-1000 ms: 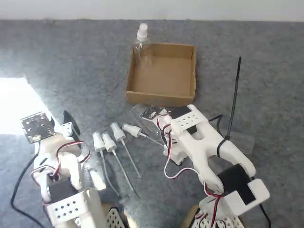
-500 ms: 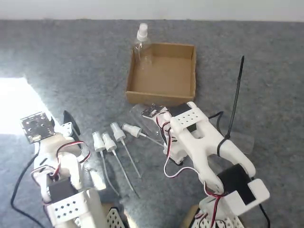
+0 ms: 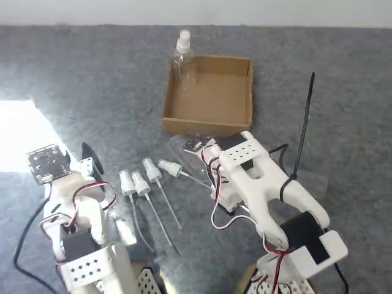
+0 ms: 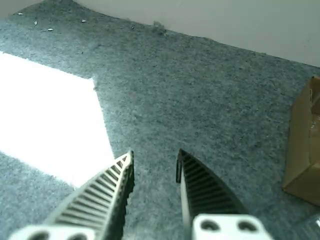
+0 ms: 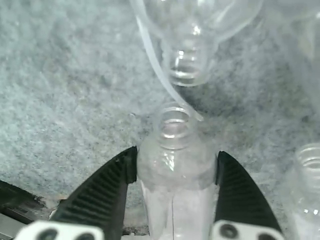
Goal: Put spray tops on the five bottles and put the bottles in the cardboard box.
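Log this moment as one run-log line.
right gripper: shut on bottle, uncapped | left gripper: open, empty | spray tops: four lying loose | box: capped bottle at corner

No legible text, number or sign was visible on the cardboard box (image 3: 207,125), the capped bottle (image 3: 183,64) or the spray tops (image 3: 139,184).

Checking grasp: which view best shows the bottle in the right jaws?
Right wrist view: uncapped bottle, neck open, between jaws of right gripper. High view: right arm covers it. Left wrist view faces bare table.
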Available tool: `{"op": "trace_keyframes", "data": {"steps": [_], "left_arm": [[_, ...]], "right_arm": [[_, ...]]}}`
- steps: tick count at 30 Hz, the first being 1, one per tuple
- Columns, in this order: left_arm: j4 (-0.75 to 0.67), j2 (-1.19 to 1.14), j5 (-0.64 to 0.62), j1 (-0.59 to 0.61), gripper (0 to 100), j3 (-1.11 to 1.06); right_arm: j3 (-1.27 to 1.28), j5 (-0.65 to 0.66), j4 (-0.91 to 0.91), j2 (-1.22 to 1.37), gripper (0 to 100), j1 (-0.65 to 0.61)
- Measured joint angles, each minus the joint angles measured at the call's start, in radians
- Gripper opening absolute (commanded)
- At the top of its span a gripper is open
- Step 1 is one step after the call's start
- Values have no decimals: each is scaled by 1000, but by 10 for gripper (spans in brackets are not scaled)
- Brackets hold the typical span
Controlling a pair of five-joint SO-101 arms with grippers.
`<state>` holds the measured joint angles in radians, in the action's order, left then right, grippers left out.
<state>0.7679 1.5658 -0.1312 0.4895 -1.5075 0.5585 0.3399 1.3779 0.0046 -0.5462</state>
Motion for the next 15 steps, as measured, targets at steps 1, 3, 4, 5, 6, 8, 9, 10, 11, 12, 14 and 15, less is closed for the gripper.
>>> {"op": "trace_keyframes", "data": {"steps": [1,3,4,5,6,8,9,10,11,12,14,15], "left_arm": [[0,0,0,0,133,0],[0,0,0,0,133,0],[0,0,0,0,133,0],[0,0,0,0,133,0],[0,0,0,0,133,0],[0,0,0,0,133,0],[0,0,0,0,133,0],[0,0,0,0,133,0],[0,0,0,0,133,0],[0,0,0,0,133,0],[0,0,0,0,133,0],[0,0,0,0,133,0]], "right_arm": [[0,0,0,-11,182,0],[0,0,0,-40,225,-2],[0,0,0,-52,247,-2],[2,0,0,-60,265,-2],[6,0,0,-64,274,-2],[12,0,0,-68,275,-2],[12,0,0,-68,275,0],[12,0,0,-68,275,0],[12,0,0,-68,275,-2],[12,0,0,-68,275,-2],[12,0,0,-68,275,-2],[12,0,0,-68,275,-2]]}}
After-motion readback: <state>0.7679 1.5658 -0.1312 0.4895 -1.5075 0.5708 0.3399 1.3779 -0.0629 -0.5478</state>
